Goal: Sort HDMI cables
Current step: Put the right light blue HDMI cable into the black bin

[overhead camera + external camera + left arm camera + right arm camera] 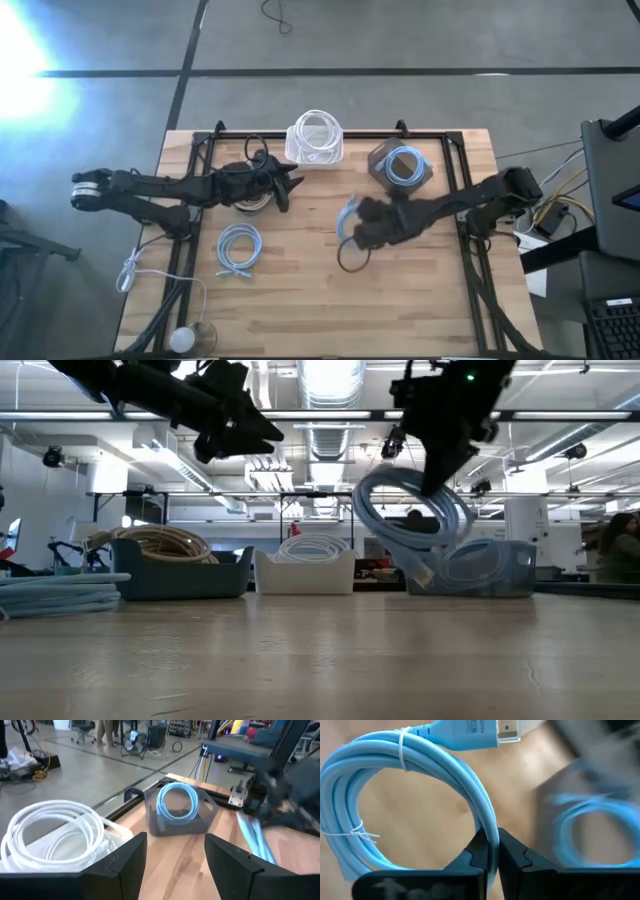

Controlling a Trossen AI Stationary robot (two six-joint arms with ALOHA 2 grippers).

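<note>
My right gripper is shut on a light blue HDMI cable coil and holds it above the table's middle, near a dark bin with another light blue coil inside. My left gripper stands open in the air over a bin of tan coils, with nothing between its fingers. A white bin at the far edge holds white coils. One more light blue coil lies flat on the wood at the left. My right gripper pinches one side of the coil's bundled strands between its two fingers, which lie across the strands. The fingers slant down from above. The coil hangs below them, lifted clear of the table, with its HDMI plug at the far side of the loop.
A loose white cord with a round puck end lies at the table's near left corner. A black frame runs around the table's edges. Bare wood shows in the near half of the table.
</note>
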